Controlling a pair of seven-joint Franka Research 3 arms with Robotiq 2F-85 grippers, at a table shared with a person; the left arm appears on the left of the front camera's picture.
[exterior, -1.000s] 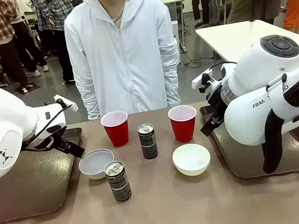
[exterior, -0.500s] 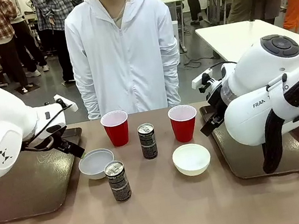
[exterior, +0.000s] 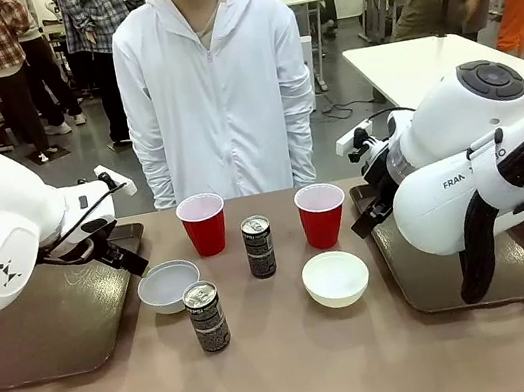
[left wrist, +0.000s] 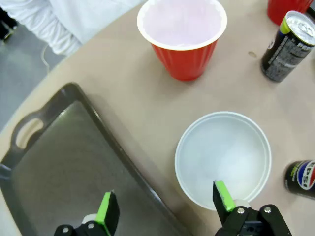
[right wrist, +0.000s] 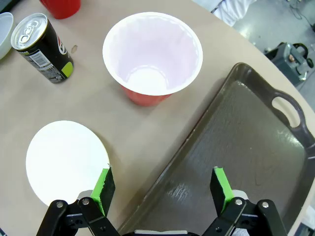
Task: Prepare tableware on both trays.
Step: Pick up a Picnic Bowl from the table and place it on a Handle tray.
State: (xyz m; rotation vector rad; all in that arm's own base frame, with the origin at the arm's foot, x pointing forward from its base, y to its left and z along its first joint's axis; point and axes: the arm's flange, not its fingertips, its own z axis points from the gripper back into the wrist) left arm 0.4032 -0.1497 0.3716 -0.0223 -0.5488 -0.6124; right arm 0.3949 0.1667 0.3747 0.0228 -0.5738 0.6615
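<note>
Nothing on the table has moved since a second ago, and both arms hold their pose.

Front view: two red cups, the left cup (exterior: 204, 223) and the right cup (exterior: 322, 214). Two cans, the far can (exterior: 259, 247) and the near can (exterior: 206, 316). Two white bowls, the left bowl (exterior: 168, 286) and the right bowl (exterior: 335, 277). All six stand on the tabletop between two trays, the left tray (exterior: 23, 340) and the right tray (exterior: 421, 282), in front of a person (exterior: 215, 92).

Left wrist view: the left gripper (left wrist: 165, 204) hangs empty, jaws wide apart, over the left tray's rim and the left bowl.

Right wrist view: the right gripper (right wrist: 161, 189), jaws likewise spread and empty, hangs over the right tray's edge beside the right bowl.
</note>
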